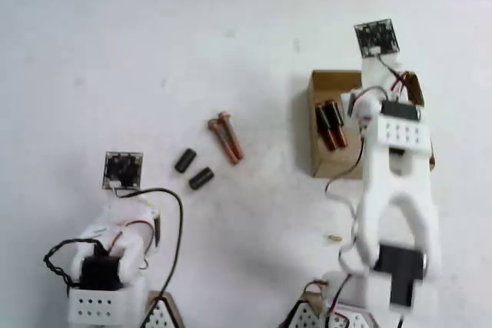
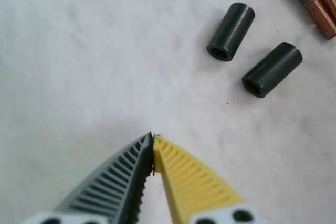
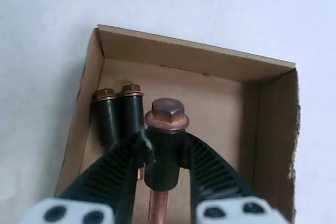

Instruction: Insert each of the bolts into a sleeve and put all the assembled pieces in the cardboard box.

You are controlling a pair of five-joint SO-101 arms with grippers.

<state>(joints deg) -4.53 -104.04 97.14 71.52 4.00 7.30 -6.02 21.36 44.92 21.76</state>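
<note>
**Entry: third piece at the box**

1. Right claw (image 3: 164, 156): clenched on an assembled piece (image 3: 165, 135) (bolt through sleeve, head pointing away from the wrist), hanging over the box (image 3: 194, 51).
2. Box: two finished pieces (image 3: 107, 116) lie side by side along one wall. The floor beside them is bare.
3. Left claw (image 2: 152, 141): clenched on nothing, low over the table (image 2: 79, 51), near two loose sleeves (image 2: 231, 31).
4. Two bolts (image 1: 225, 137): loose on the table, touching each other, just beside the sleeves.

**Handling note (judgement)**
- The step in hand looks like depositing the held piece.
- Lower it over the bare floor, away from the walls and the two stored pieces.
- Release only when it is down between the walls. The shank sticks out of the sleeve, so a drop from height could let the bolt slide out.
- Lift straight up afterwards so the fingers do not catch the cardboard.
- Two assemblies would then remain.

**Markings**
- No print or label can be read on the box, bolts or sleeves.
</note>
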